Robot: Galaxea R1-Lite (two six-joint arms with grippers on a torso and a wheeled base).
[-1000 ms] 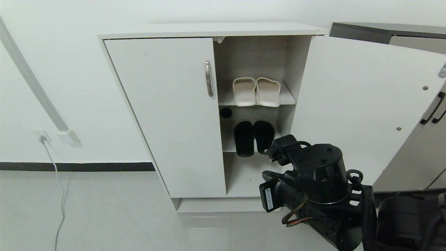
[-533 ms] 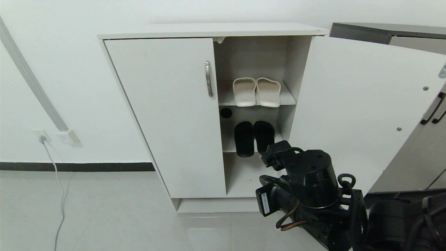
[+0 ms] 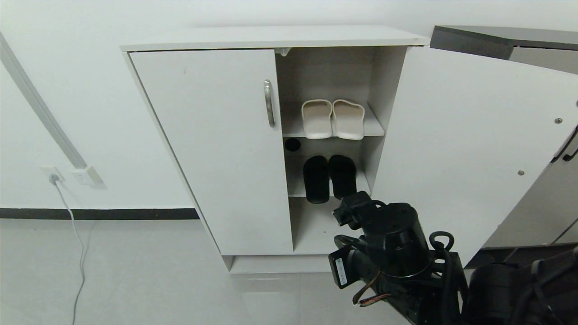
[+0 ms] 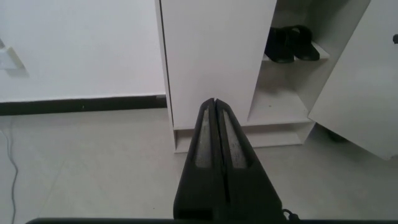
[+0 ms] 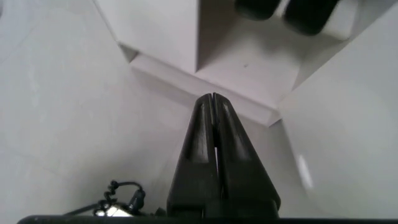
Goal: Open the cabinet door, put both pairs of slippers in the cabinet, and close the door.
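white cabinet (image 3: 212,149), cream slippers (image 3: 317,118), black slippers (image 3: 316,178)

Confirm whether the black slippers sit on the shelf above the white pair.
No, the black slippers sit on a shelf below the white slippers.

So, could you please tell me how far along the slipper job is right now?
Done: the right door stands open, the white slippers sit on the upper shelf and the black slippers on the shelf below. In hand: nothing; the right gripper is shut and empty, low before the open side, and the left gripper is shut too. Left: closing that door.
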